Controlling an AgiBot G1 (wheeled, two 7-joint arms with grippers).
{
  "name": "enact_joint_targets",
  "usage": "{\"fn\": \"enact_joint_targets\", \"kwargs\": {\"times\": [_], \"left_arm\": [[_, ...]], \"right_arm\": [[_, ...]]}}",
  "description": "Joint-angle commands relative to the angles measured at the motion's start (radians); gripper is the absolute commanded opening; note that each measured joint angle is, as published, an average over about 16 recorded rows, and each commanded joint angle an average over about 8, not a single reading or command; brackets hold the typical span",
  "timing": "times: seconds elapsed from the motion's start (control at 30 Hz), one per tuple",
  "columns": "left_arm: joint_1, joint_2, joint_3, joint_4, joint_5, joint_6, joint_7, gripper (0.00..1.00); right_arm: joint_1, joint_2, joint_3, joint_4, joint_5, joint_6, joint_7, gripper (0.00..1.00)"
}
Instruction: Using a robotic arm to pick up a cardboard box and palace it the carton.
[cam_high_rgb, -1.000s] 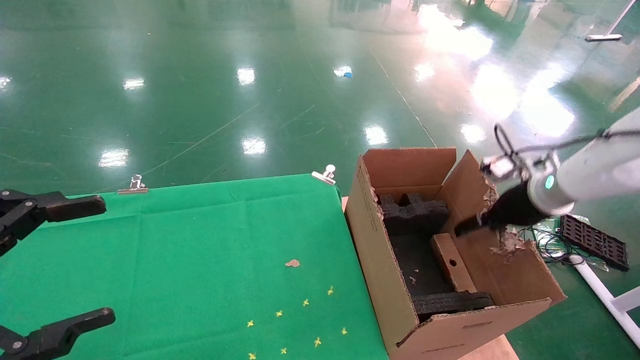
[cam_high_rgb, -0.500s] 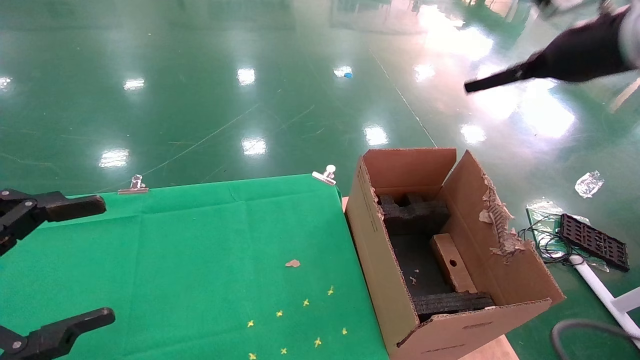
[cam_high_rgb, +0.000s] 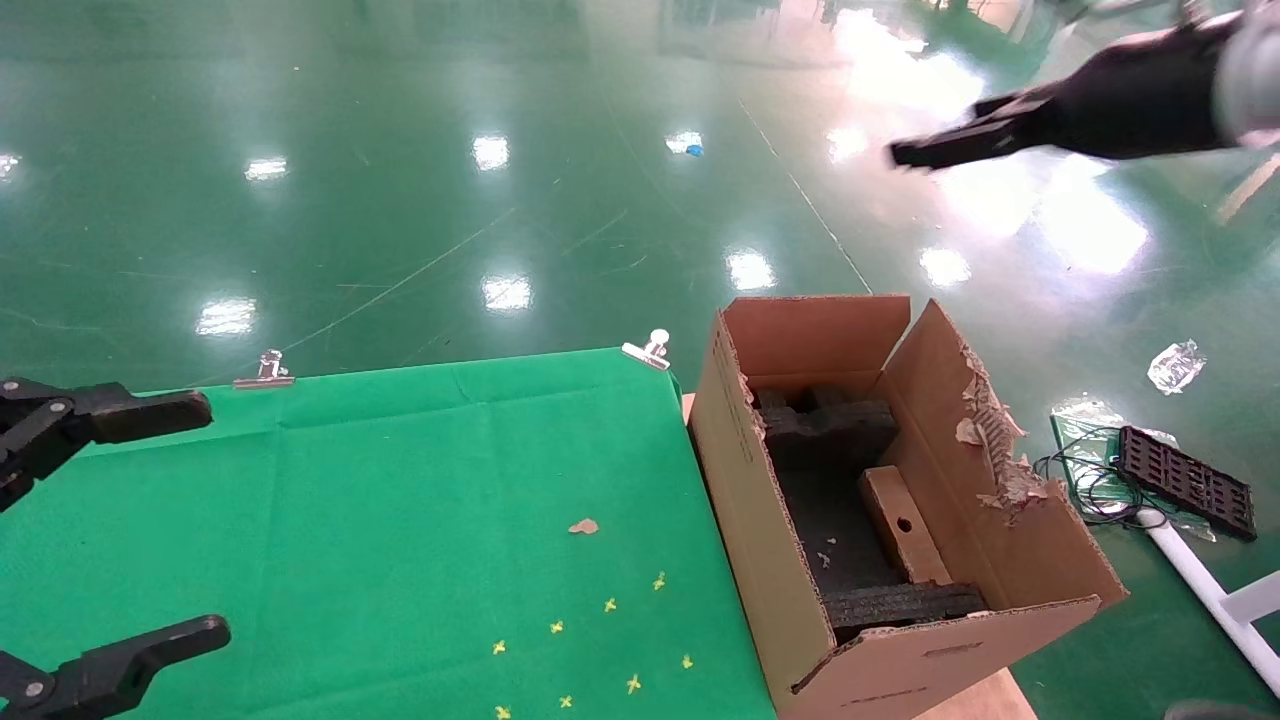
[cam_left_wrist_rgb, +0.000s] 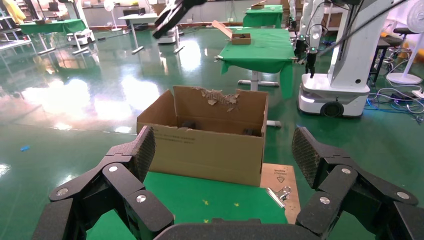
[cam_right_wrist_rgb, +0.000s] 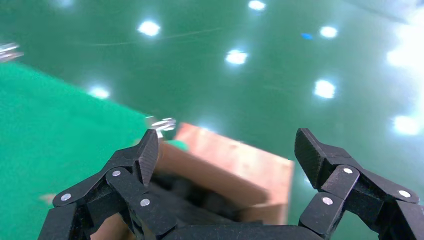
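Observation:
The carton (cam_high_rgb: 800, 590) stands just off the right end of the green table, flaps up, its right flap ragged. Inside it, the small cardboard box (cam_high_rgb: 905, 525) with a round hole lies tilted on black foam (cam_high_rgb: 830, 430), against the right wall. My right gripper (cam_high_rgb: 935, 135) hangs high above the carton's far side, open and empty; the right wrist view looks down past its open gripper (cam_right_wrist_rgb: 225, 150) onto the blurred carton (cam_right_wrist_rgb: 235, 170). My left gripper (cam_high_rgb: 212, 517) is parked open at the table's left edge, facing the carton (cam_left_wrist_rgb: 205, 145).
Green cloth (cam_high_rgb: 420, 500) covers the table, held by metal clips (cam_high_rgb: 650, 350). A cardboard scrap (cam_high_rgb: 583, 526) and yellow marks lie on it. On the floor to the right are a black grid tray (cam_high_rgb: 1185, 480), cables and a white pipe.
My right gripper has risen from beside the carton's torn flap to high above it, then shifted a little left. The cardboard box stays in the carton. The left arm has not moved.

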Motion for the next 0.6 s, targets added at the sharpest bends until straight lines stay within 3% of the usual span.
{"fn": "enact_joint_targets", "kwargs": {"times": [0.03,0.6], "left_arm": [[0.0,0.0,0.0,0.0,0.0,0.0,0.0,1.0],[0.0,0.0,0.001,0.0,-0.001,0.0,0.001,1.0]], "right_arm": [[-0.035,0.001,0.043,0.02,0.01,-0.012,-0.017,1.0],[-0.423,-0.013,0.485,0.196,0.113,-0.156,-0.193,1.0]]}}
